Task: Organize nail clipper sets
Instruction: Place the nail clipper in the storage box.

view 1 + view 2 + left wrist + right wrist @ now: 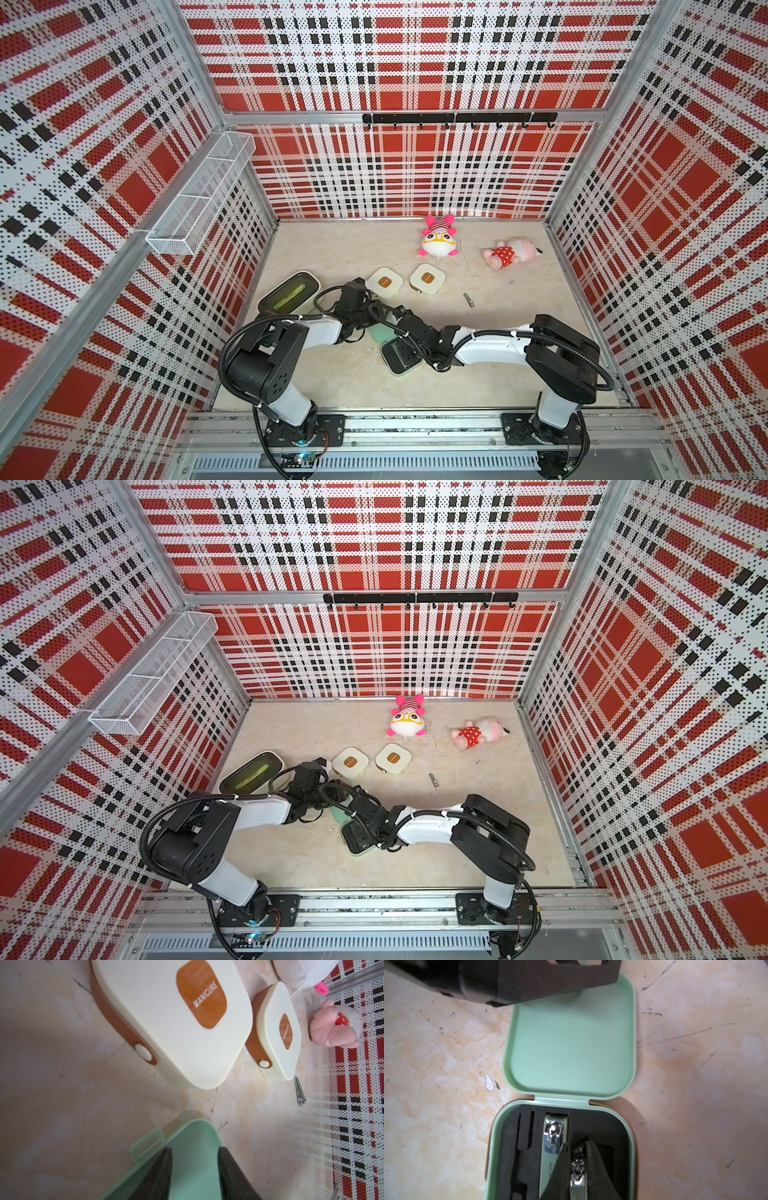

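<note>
Lying on the table are one dark green and cream bin, two pink plush toys and three cases: two closed cream cases, each reading "MANICURE" on a brown patch, and one mint case lying open. The left fingers are standing spread over its lid. Three silver clippers are showing: a larger clipper sitting in the black insert, a small clipper being pinched beside it by the right fingers, and a loose clipper lying on the table.

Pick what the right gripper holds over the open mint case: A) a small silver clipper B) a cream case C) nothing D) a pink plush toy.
A: the right gripper is shut on a small silver clipper above the black insert of the mint case.
</note>
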Robot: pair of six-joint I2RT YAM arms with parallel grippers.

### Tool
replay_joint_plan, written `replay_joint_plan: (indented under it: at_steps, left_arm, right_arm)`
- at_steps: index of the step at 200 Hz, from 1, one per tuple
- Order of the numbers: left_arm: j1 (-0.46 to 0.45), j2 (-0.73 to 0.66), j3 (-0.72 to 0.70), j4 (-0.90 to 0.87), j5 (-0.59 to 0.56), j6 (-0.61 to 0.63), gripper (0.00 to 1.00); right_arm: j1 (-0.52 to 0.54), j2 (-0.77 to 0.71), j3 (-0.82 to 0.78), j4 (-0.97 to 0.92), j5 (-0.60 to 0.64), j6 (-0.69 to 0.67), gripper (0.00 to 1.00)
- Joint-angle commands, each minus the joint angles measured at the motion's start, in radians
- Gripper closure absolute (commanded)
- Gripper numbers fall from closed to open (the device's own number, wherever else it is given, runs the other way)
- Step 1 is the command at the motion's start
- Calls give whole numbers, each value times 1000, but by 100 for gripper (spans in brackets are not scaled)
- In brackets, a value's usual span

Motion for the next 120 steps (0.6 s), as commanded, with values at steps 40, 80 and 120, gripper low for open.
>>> replay_joint_plan:
  at_steps: [40, 80, 120]
  left_arm:
    - [8, 30, -19, -61, -4, 12, 58]
    - [7, 34, -16, -60, 0, 12, 58]
    - [6, 38, -10, -60, 4, 13, 58]
  right_arm:
    - [12, -11, -19, -24, 20, 2, 90]
    - [11, -15, -14, -26, 21, 2, 85]
    - [13, -26, -9, -31, 22, 2, 80]
